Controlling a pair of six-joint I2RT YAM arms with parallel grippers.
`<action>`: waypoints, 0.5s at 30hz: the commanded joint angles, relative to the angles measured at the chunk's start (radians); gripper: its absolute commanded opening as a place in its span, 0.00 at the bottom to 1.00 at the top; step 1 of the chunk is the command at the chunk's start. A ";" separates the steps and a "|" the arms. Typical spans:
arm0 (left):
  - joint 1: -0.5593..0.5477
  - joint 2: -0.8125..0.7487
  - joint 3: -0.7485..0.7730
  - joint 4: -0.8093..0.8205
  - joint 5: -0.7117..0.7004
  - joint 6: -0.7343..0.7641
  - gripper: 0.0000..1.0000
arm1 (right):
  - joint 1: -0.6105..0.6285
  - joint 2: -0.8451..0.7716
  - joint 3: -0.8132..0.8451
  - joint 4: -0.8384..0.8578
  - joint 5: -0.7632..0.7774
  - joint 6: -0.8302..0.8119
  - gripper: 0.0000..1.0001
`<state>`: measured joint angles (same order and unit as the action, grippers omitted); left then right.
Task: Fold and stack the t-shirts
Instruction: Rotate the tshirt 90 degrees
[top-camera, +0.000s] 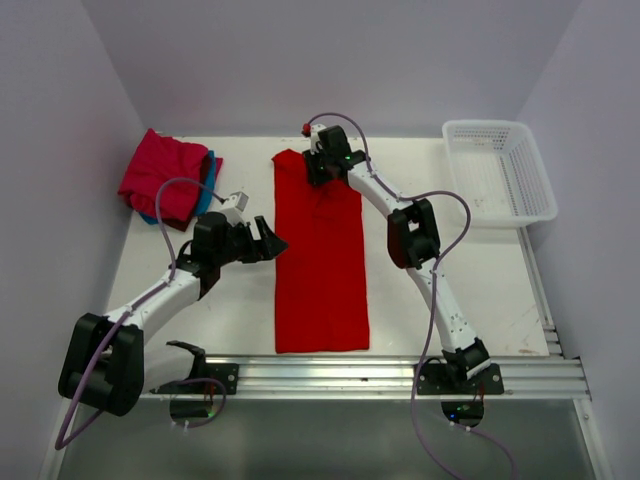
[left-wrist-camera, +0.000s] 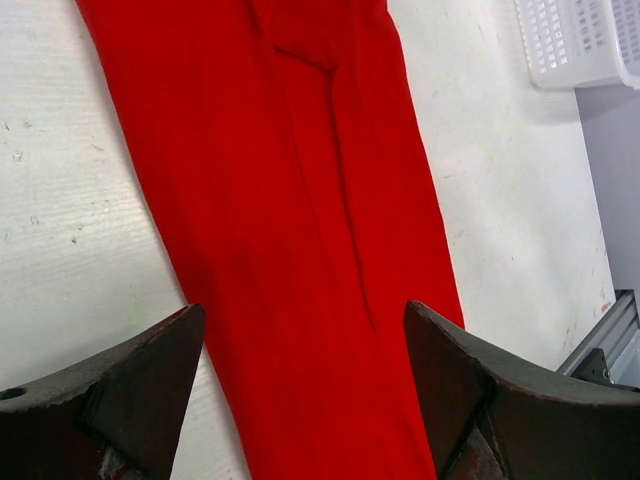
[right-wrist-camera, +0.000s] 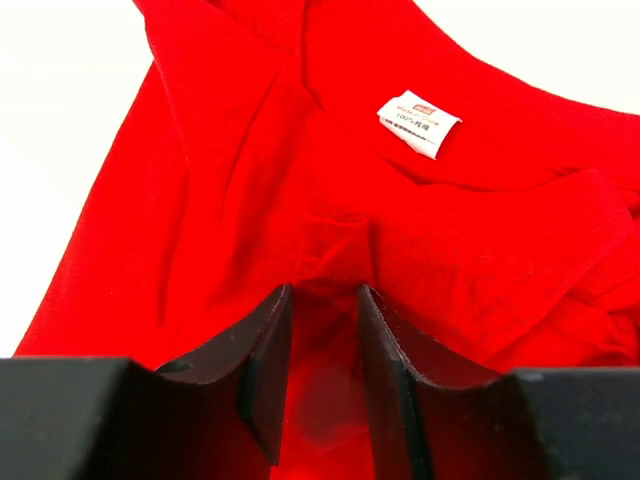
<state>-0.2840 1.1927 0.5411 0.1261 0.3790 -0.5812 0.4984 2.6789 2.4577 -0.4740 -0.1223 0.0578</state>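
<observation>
A bright red t-shirt (top-camera: 320, 270) lies as a long narrow strip down the middle of the table (top-camera: 450, 260). My right gripper (top-camera: 318, 165) is at its far collar end. In the right wrist view its jaws (right-wrist-camera: 325, 290) stand narrow, with a raised fold of the red cloth (right-wrist-camera: 250, 150) not yet pinched between them, just below the white neck label (right-wrist-camera: 418, 122). My left gripper (top-camera: 272, 243) hovers open at the strip's left edge, about halfway along. In the left wrist view the red cloth (left-wrist-camera: 300, 200) shows between the spread fingers (left-wrist-camera: 300, 310). A crimson-pink t-shirt (top-camera: 160, 175) lies folded on a teal-blue one (top-camera: 207, 190) at the back left.
A white mesh basket (top-camera: 498, 170) stands at the back right corner. An aluminium rail (top-camera: 400, 375) runs along the near edge with both arm bases on it. Grey walls close in the table on three sides.
</observation>
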 joint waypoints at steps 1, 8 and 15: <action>-0.006 -0.022 -0.010 0.030 0.008 0.032 0.84 | 0.000 0.016 0.023 0.014 0.009 -0.007 0.33; -0.007 -0.033 -0.013 0.018 0.000 0.035 0.83 | 0.000 0.019 0.003 0.015 0.012 0.008 0.08; -0.007 -0.041 -0.017 0.015 0.000 0.035 0.83 | -0.001 -0.008 -0.045 0.029 0.016 0.011 0.00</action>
<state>-0.2840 1.1767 0.5407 0.1253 0.3786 -0.5804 0.4984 2.6846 2.4386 -0.4591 -0.1215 0.0669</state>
